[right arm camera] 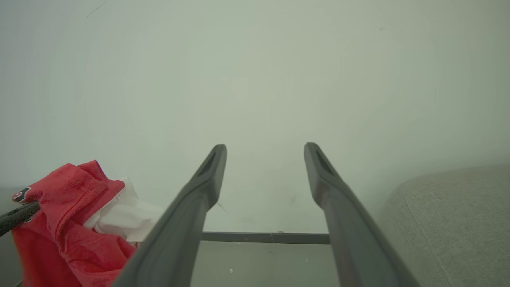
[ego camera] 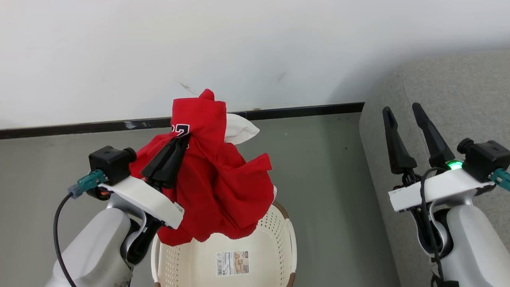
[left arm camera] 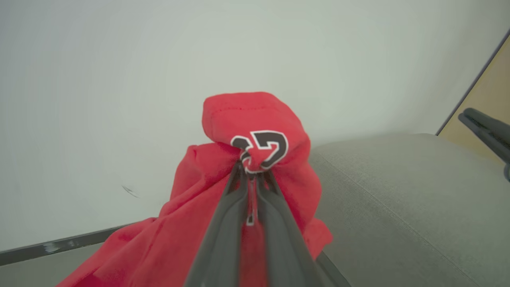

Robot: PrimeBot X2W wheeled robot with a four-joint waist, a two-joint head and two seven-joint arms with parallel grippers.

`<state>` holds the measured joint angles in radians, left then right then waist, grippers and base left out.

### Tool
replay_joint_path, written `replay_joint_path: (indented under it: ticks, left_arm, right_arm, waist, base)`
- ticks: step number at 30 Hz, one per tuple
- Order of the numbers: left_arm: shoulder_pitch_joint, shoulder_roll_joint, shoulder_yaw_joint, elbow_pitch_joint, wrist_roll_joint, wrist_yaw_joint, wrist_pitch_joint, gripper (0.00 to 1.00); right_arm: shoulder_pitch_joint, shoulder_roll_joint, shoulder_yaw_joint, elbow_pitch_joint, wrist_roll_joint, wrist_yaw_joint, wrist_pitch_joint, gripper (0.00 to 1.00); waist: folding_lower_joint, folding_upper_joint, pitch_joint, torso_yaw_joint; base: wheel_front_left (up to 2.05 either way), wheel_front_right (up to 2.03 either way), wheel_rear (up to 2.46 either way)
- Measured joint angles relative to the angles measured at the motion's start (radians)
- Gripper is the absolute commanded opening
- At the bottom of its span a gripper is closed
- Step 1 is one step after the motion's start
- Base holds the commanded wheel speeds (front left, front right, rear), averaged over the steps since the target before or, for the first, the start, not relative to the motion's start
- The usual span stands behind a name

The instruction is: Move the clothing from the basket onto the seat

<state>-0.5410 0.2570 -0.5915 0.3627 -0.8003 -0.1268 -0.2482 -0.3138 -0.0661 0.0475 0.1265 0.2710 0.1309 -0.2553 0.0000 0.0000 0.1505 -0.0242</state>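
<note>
Up high, the left claw [ego camera: 184, 139] is clamped tight on the red clothing [ego camera: 223, 179], which hangs bunched over the basket [ego camera: 293, 239], lowest folds overlapping its rim. A label [ego camera: 233, 262] is stuck to the basket's floor. The right claw [ego camera: 401, 108], fingers apart, holds nothing near the sofa [ego camera: 450, 99].

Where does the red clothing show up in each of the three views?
Head view: the clothing hangs left of centre from the left gripper, over the basket.
Left wrist view: the clothing is at centre, bunched at that gripper's tips.
Right wrist view: the clothing is in the lower left corner.
Shared landmark: the grey seat, on the right side of every view.
</note>
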Motion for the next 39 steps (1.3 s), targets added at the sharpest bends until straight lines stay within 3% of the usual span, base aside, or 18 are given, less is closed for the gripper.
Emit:
replay_joint_path:
  ticks: [14,39]
  left_arm:
    - [0.000,-0.008,-0.008,-0.041,0.000,0.010,0.007,0.00]
    - [0.016,-0.043,-0.076,-0.135,0.006,0.029,0.065,0.00]
  right_arm:
    - [0.087,-0.014,0.039,0.017,0.024,0.000,0.000,1.00]
    - [0.023,-0.125,0.471,0.039,0.130,0.000,0.000,1.00]
  waist:
    - [0.0000,0.0000,-0.083,0.007]
    - [0.0000,0.0000,-0.102,0.042]
  base:
    - [0.00,0.00,0.00]
    - [0.00,0.00,0.00]
